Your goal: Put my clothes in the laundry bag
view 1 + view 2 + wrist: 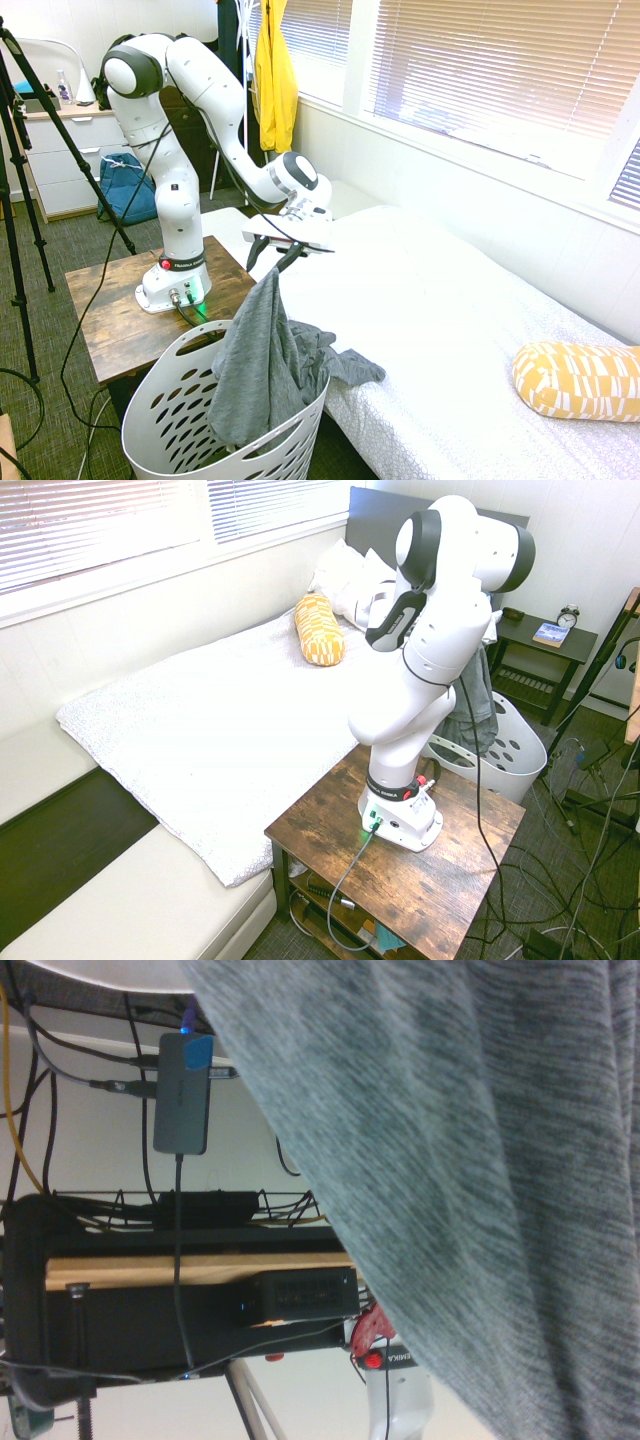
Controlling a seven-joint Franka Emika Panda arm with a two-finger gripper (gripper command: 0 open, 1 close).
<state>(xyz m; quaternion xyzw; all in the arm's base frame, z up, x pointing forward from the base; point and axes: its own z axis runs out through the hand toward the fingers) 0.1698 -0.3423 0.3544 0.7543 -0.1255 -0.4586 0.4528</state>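
Bright window daylight; bed (430,290) overexposed; wrist view dimmer.

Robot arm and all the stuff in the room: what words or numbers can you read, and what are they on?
"EMIKA": on the arm's dark band, upside down in the wrist view.
Black hub: faint mark, too blurred to read.
Book: cover too small to read.
Clock: numbers too small to read.
Shirt and basket: no writing shows.
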